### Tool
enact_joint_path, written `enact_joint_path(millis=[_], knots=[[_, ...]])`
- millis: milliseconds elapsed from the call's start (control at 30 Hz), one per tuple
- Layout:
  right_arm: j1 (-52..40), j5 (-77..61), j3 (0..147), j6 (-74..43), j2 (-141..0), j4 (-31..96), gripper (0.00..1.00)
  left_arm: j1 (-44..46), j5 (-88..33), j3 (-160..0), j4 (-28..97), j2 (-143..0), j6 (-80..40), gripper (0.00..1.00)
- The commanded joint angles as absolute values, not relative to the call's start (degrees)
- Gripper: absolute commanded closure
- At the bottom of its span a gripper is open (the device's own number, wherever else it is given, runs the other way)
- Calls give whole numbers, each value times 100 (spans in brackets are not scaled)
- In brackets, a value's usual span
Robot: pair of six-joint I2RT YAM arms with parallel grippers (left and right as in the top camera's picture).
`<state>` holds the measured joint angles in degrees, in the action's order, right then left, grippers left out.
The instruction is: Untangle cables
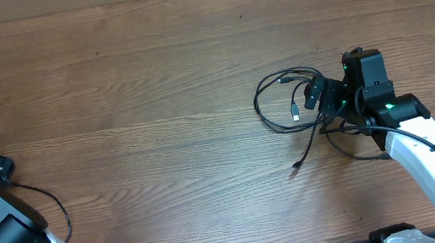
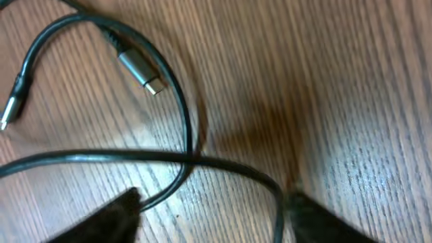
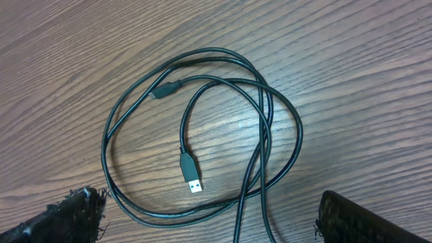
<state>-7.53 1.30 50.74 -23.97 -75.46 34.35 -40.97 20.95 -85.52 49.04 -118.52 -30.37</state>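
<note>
Thin black cables (image 1: pixel 283 104) lie in loose overlapping loops right of the table's middle, one plug pale-tipped (image 1: pixel 296 113). My right gripper (image 1: pixel 318 99) hovers at their right edge. The right wrist view shows it (image 3: pixel 212 217) open above the loops (image 3: pixel 202 135), with a silver-tipped USB plug (image 3: pixel 191 177) lying inside them. In the left wrist view my left gripper (image 2: pixel 212 202) is open low over two crossing cable strands (image 2: pixel 202 160); one strand runs down between the fingers by the right finger (image 2: pixel 317 219). A grey metal plug (image 2: pixel 142 71) lies beyond, and a second plug end (image 2: pixel 13 101) sits at the left edge.
The left arm (image 1: pixel 4 241) sits at the overhead view's left edge, far from the cable pile. The right arm (image 1: pixel 426 152) reaches in from the lower right. Wood-grain tabletop (image 1: pixel 152 79) surrounds the cables.
</note>
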Motion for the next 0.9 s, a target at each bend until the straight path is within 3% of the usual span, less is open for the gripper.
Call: enact_joint_path(millis=[0,100,200,367,867], knots=[[-738,115,5151,-2401,-7437,3420,0,-4134,2287,-8536,4930,-11677,-3245,25],[-738,115,5151,-2401,-7437,3420,0,-4136,2290,-8525,4950,-11677,-3461,23],[-738,115,5151,-2401,-7437,3420,0,-4160,2263,-8462,4941,-11688,-3874,12],[-738,117,5151,-2401,-7437,3420,0,-4160,2220,-7981,4506,-11688,-4097,6],[-738,117,5151,-2401,-7437,3420,0,-4303,2043,-7190,3253,-11688,-4121,14]])
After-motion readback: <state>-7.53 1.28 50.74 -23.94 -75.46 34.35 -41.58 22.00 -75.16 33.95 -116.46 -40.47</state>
